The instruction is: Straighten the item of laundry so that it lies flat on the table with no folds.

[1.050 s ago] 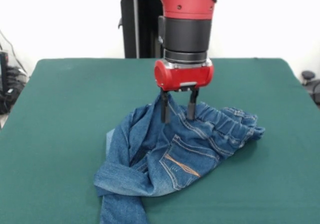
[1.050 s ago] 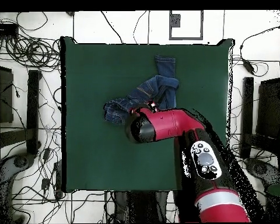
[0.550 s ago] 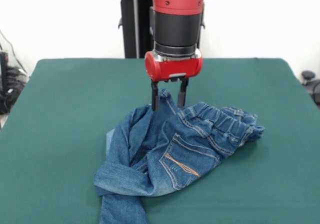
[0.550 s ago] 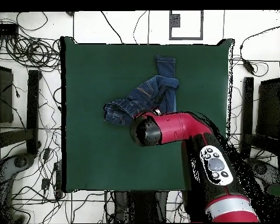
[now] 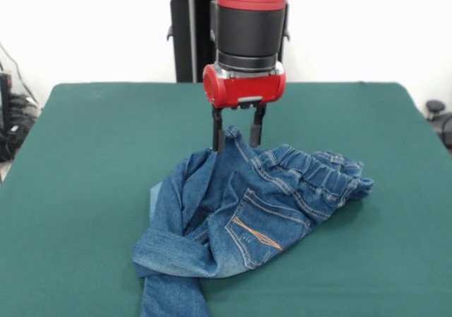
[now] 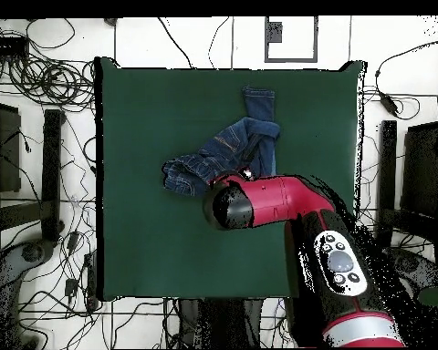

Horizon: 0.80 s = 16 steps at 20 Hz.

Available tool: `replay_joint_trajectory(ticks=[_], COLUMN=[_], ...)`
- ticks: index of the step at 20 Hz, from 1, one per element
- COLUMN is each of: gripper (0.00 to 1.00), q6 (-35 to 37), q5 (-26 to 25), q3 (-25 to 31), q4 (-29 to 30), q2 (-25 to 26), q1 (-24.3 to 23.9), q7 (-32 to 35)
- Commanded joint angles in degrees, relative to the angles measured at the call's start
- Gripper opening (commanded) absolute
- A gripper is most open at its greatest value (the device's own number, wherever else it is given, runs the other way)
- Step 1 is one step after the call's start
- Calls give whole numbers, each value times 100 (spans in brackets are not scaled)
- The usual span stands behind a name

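The jeans point(image 5: 247, 218) are lying bunched and folded at the lower middle of the front view, on the green worktop point(image 5: 85, 162). One leg is trailing off toward the lower left edge, and the gathered waistband is sitting toward the right. Above the heap's top fold, at centre frame, the hand point(image 5: 237, 132) is hanging with its two fingers point(image 5: 217, 132) apart, a peak of denim rising between their tips.
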Motion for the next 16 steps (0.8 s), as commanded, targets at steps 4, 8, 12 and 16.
replay_joint_trajectory(ticks=[4, 8, 12, 16], gripper=[100, 100, 100, 100], q6=[544, 806, 969, 1263], q5=[-242, -191, -216, -185], q3=[445, 271, 218, 115], q4=[141, 127, 157, 98], q2=[572, 609, 592, 603], q1=[180, 272, 302, 372], q7=[-346, -256, -296, -233])
